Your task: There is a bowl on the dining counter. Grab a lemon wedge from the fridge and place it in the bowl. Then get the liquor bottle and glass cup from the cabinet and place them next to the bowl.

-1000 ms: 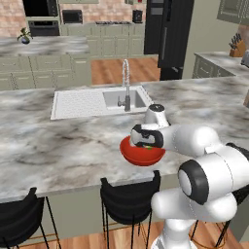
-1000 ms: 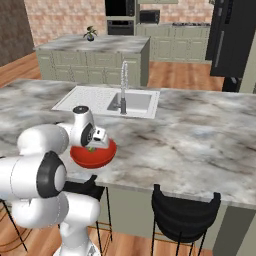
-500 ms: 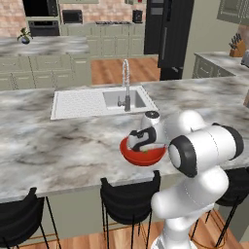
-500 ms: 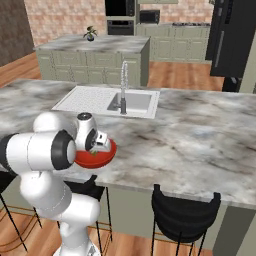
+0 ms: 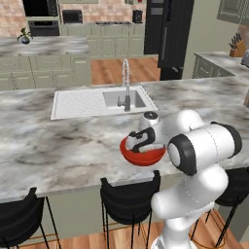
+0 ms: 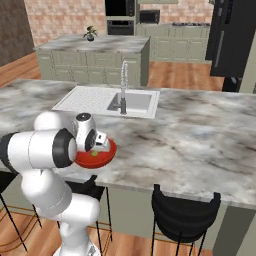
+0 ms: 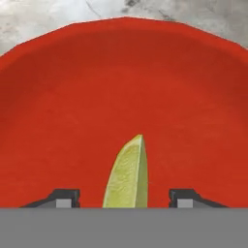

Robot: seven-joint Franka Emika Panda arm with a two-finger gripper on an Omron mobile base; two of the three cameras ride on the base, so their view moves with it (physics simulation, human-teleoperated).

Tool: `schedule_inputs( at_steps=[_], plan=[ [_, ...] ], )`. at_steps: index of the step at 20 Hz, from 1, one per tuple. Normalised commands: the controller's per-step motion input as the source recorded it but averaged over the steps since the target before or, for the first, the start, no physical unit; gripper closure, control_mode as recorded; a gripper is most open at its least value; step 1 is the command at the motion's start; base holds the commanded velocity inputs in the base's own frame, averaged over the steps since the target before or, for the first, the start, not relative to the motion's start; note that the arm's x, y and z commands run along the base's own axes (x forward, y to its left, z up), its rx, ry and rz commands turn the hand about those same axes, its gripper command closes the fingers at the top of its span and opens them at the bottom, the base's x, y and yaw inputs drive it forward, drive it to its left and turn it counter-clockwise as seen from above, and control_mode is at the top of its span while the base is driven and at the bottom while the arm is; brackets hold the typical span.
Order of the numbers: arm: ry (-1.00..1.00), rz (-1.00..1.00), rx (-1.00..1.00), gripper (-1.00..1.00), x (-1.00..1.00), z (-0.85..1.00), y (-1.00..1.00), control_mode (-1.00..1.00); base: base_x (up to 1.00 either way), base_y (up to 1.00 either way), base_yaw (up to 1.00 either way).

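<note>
Lemon wedge (image 7: 129, 175) lies inside the red bowl (image 7: 58, 97), between the spread fingertips (image 7: 64, 197) of the pincer (image 7: 125, 198), which stands wide and grips nothing. Pincer and wrist hang low over the bowl (image 5: 142, 156), near the front edge of the marble counter (image 5: 58, 146), with the sink (image 5: 99, 101) beyond.

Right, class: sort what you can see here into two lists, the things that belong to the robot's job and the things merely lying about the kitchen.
Belongs to the job:
red bowl
lemon wedge, inside the bowl
gripper, fingers apart, either side of the wedge
dining counter
fridge

Just lying about:
tap
sink
stools
knife block
potted plant
</note>
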Motion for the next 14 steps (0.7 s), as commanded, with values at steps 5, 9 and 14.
schedule_inputs(
  at_steps=[5,9,14],
  plan=[
    [-0.2,0.0,0.0,-1.0,-0.53,0.96,0.0,-1.0,0.0,0.0,0.0],
    [-0.18,0.0,0.01,-1.0,-0.74,1.0,0.0,-1.0,0.0,0.0,0.0],
    [-0.03,0.0,0.04,-1.0,-0.51,1.0,0.0,-1.0,0.0,0.0,0.0]
  ],
)
